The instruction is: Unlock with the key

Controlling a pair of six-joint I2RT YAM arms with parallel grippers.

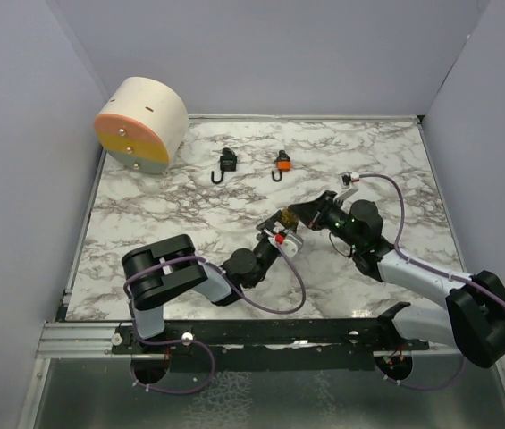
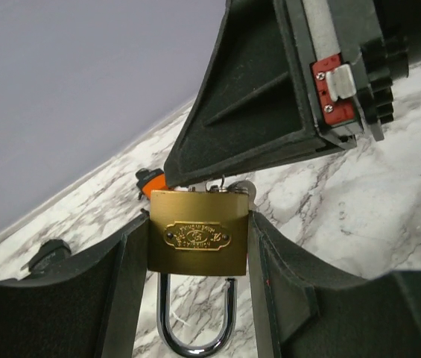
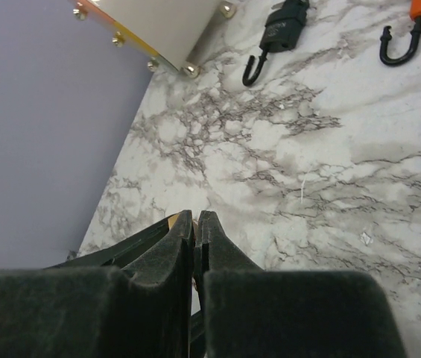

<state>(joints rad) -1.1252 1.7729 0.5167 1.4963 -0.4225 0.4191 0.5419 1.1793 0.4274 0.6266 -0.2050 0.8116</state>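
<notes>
Left gripper [image 2: 199, 231] fills the bottom of the left wrist view, its dark fingers [image 2: 124, 283] clamped on the flat sides of the brass padlock [image 2: 197, 239]. The shackle [image 2: 195, 321] hangs toward the lower edge of the frame and has one end free just below the body, so I judge the lock open. The right gripper [image 2: 255, 112] comes in from the upper right, its tip touching the padlock's top face. A sliver of silver metal there I take for the key [image 2: 234, 185]; its blade is hidden. In the right wrist view the pads [image 3: 173, 246] are pressed together with no gap, pinching what I read as the key's head. In the overhead view both grippers meet at centre frame above the marble table [image 1: 163, 214], well apart from the black hook lock [image 1: 226, 164], the orange one [image 1: 281, 163] and the round box [image 1: 140, 123] at upper left. Step in hand, by my reading, is finishing the turn of the key. To do it well, rotate the right wrist about the key's own axis with no sideways lean, while the left grip holds the body firm against the twist. If the key binds, ease it in straight before turning, since forcing it may let the thin head slip between the pads.
</notes>
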